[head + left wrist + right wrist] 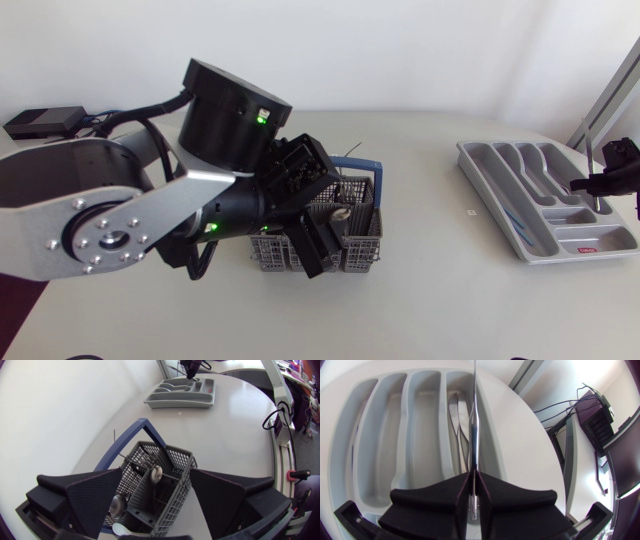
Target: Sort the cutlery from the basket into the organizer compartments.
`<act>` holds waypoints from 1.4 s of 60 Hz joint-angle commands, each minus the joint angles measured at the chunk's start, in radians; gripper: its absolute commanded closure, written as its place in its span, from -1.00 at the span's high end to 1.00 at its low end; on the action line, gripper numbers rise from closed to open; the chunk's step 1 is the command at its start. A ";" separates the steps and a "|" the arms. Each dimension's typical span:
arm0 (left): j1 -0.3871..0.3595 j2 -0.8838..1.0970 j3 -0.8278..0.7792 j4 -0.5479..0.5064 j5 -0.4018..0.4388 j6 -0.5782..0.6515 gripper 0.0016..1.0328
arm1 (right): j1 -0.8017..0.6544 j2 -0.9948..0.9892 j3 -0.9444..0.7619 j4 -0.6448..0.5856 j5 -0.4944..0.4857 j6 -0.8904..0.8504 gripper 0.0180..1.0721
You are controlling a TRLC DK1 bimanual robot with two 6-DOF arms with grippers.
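Hanging over the basket (362, 250) at the table's middle, the left gripper (157, 492) is holding its fingers wide apart, one on each side of it, above spoons (156, 474) standing bowl-up, while the arm's bulk is hiding the basket's left half from above; a black box (45, 122) with cables is lying well to the basket's left. Well to the basket's right, the organizer (490, 170) is lying under the right gripper (474, 477), which is clamping a knife (474, 430) by the handle, its long axis running straight ahead from the fingers along the compartment holding other cutlery (456, 425).
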 commanded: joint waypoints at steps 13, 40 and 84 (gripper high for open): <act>-0.008 -0.001 -0.025 -0.008 -0.009 0.008 0.81 | 0.027 0.111 0.132 -0.033 0.057 0.023 -0.86; -0.008 -0.006 -0.029 -0.013 -0.009 0.008 0.81 | 0.047 0.153 0.148 -0.063 0.089 0.016 -0.45; 0.019 0.036 -0.066 0.053 0.014 0.013 0.81 | 0.111 -0.548 -0.444 -0.011 -0.135 0.028 0.36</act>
